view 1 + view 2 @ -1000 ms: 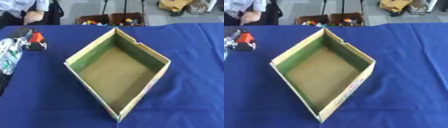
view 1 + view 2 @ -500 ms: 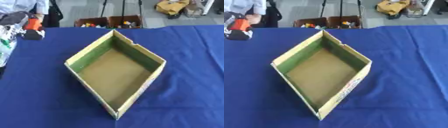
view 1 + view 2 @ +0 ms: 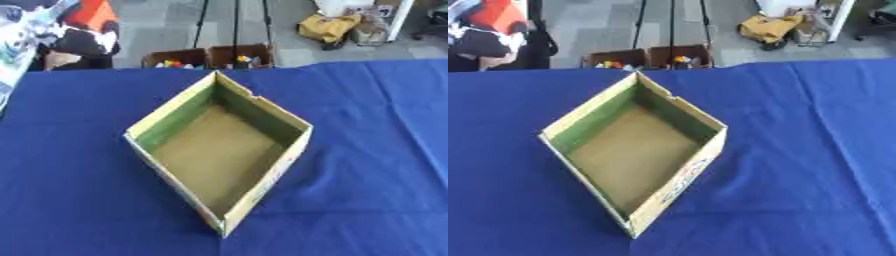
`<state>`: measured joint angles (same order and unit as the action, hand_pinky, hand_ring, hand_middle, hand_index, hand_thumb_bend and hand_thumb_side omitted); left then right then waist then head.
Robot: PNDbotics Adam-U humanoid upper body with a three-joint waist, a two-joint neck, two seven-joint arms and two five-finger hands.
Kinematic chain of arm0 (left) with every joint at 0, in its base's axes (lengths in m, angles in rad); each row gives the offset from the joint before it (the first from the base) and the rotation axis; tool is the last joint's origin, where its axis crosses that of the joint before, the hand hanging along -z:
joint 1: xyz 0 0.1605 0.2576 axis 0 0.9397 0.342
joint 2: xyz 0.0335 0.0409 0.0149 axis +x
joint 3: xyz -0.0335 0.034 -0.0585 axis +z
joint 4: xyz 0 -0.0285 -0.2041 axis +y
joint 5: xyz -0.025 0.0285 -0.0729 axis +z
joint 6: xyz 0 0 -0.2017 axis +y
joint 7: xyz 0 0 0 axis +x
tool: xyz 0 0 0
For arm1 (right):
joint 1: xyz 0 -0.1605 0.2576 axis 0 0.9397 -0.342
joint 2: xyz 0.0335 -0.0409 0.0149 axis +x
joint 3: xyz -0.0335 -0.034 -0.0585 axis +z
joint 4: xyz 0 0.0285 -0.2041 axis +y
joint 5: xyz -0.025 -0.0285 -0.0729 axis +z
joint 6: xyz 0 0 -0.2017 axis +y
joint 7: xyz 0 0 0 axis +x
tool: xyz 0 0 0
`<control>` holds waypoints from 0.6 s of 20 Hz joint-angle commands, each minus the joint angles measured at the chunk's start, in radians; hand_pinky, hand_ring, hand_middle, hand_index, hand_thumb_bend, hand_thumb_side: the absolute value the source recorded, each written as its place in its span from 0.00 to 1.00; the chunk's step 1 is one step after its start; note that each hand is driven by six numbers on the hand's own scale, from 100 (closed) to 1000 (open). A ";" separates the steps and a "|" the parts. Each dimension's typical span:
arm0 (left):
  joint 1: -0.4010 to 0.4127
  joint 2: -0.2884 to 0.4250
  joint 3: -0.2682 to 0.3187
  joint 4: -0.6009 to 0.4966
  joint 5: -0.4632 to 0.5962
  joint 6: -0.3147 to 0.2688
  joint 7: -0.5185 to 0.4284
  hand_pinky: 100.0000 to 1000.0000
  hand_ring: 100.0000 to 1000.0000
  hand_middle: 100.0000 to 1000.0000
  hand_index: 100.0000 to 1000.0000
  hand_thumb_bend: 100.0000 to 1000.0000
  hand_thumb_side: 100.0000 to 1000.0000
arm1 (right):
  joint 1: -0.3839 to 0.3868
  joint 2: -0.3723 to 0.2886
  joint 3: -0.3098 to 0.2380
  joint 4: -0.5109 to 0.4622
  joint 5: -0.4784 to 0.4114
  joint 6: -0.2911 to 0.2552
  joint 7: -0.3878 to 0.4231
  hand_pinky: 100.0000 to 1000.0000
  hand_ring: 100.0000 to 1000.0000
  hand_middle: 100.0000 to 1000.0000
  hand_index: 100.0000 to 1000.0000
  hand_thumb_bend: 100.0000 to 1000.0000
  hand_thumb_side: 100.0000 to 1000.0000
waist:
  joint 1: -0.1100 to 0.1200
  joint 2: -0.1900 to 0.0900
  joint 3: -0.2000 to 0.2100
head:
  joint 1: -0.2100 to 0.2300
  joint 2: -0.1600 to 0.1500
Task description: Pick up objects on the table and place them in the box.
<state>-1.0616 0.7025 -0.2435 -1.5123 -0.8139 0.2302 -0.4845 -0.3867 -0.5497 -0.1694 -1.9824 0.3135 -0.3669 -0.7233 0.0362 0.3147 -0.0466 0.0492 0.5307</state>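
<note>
we see the box [image 3: 219, 155] sitting in the middle of the blue table [image 3: 367, 165], turned like a diamond, with one corner pointing at us. it is open on top and we see nothing inside it yet, only its brown floor and green walls.

up in the far left corner there is an orange and black thing [image 3: 90, 22], lifted above the table, well away from the box. our left hand [image 3: 31, 27] seems to be there with it, but it is a blur of white and dark bits. we cannot tell if the fingers are apart or wrapped around the thing. our right hand does not show at all.

we think the orange thing is small and hard, maybe plastic, so it should be light and should not bend or squash. it could be a bit slippery. the best place to hold it looks like its middle, with fingers on both sides, so it does not tip.

the box looks like thin cardboard. it is light, so a bump on its wall could push it along the cloth. we should drop the thing in from above.
</note>
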 commanded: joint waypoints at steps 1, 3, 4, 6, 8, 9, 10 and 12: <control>-0.032 -0.012 -0.022 -0.097 0.028 0.005 -0.038 0.24 0.47 0.81 0.87 0.00 0.31 | -0.012 -0.018 0.002 -0.018 -0.014 -0.002 0.007 0.76 0.71 0.67 0.77 0.00 0.66 | 0.015 -0.043 -0.004 | -0.004 0.009; -0.040 -0.038 -0.037 -0.130 0.045 0.008 -0.058 0.24 0.47 0.81 0.87 0.00 0.31 | -0.015 -0.017 0.003 -0.018 -0.017 -0.003 0.010 0.76 0.71 0.67 0.77 0.00 0.67 | 0.016 -0.049 -0.006 | -0.006 0.011; -0.043 -0.050 -0.045 -0.145 0.050 0.008 -0.067 0.24 0.47 0.81 0.87 0.00 0.31 | -0.015 -0.017 0.004 -0.018 -0.019 -0.003 0.011 0.76 0.71 0.67 0.77 0.00 0.67 | 0.016 -0.052 -0.007 | -0.008 0.012; -0.047 -0.071 -0.059 -0.171 0.058 0.009 -0.081 0.24 0.47 0.81 0.87 0.00 0.31 | -0.015 -0.017 0.005 -0.018 -0.020 -0.004 0.013 0.76 0.71 0.67 0.77 0.00 0.66 | 0.017 -0.055 -0.008 | -0.011 0.014; -0.048 -0.093 -0.076 -0.197 0.066 0.009 -0.092 0.24 0.47 0.81 0.87 0.00 0.31 | -0.016 -0.016 0.005 -0.018 -0.022 -0.005 0.013 0.76 0.71 0.67 0.77 0.00 0.66 | 0.018 -0.057 -0.009 | -0.012 0.017; -0.048 -0.101 -0.086 -0.210 0.070 0.007 -0.098 0.24 0.46 0.80 0.87 0.00 0.31 | -0.017 -0.015 0.006 -0.018 -0.023 -0.005 0.013 0.76 0.71 0.67 0.77 0.00 0.66 | 0.018 -0.057 -0.010 | -0.013 0.017; -0.046 -0.108 -0.094 -0.221 0.074 0.005 -0.105 0.24 0.46 0.80 0.87 0.00 0.32 | -0.017 -0.015 0.006 -0.018 -0.023 -0.006 0.014 0.76 0.71 0.67 0.77 0.00 0.66 | 0.018 -0.057 -0.010 | -0.014 0.017; -0.042 -0.124 -0.111 -0.239 0.082 0.001 -0.118 0.24 0.46 0.80 0.87 0.00 0.29 | -0.018 -0.014 0.006 -0.018 -0.024 -0.006 0.014 0.76 0.71 0.67 0.77 0.00 0.66 | 0.019 -0.056 -0.010 | -0.016 0.017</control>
<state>-1.0838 0.5749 -0.3526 -1.7263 -0.7394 0.2331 -0.5935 -0.3928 -0.5487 -0.1592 -1.9824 0.3000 -0.3707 -0.7121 0.0420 0.2966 -0.0550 0.0366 0.5436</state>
